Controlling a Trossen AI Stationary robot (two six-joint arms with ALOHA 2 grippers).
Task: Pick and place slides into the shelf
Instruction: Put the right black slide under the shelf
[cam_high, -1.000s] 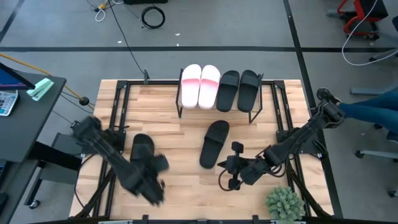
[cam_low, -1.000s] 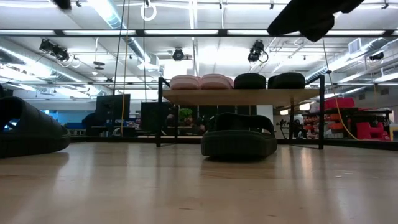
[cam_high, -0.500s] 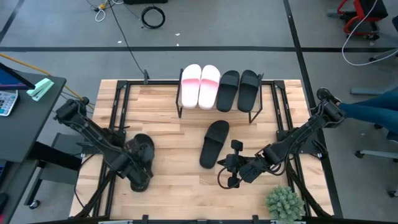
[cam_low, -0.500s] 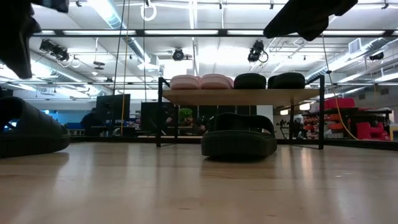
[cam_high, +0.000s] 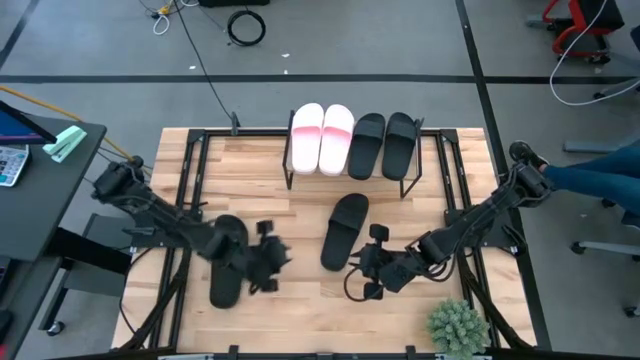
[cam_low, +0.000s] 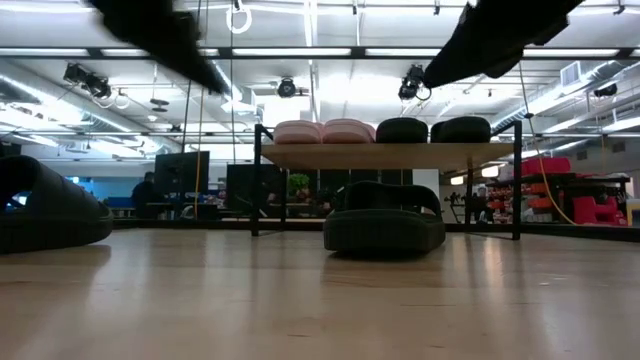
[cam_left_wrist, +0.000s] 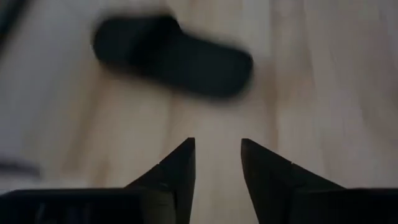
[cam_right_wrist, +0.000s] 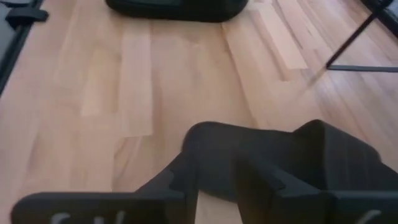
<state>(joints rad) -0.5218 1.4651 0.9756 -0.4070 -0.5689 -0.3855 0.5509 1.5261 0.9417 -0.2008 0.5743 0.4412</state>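
Four slides (cam_high: 352, 141) on shelf (cam_high: 411, 180); 2 black on table (cam_high: 300, 300). Left gripper (cam_high: 270, 258) fingers apart, empty. Right gripper (cam_high: 362, 280): fingers slightly apart, empty. Plant (cam_high: 458, 328) nearby.

This is a robotics lab or workshop: a wooden table (cam_high: 300, 200) stands on a grey concrete floor (cam_high: 400, 40) strewn with cables (cam_high: 245, 27), under an open ceiling with exposed ducts (cam_low: 600, 75), strip lights (cam_low: 310, 52) and mounted cameras (cam_low: 287, 87), with monitors (cam_low: 180, 172) behind.
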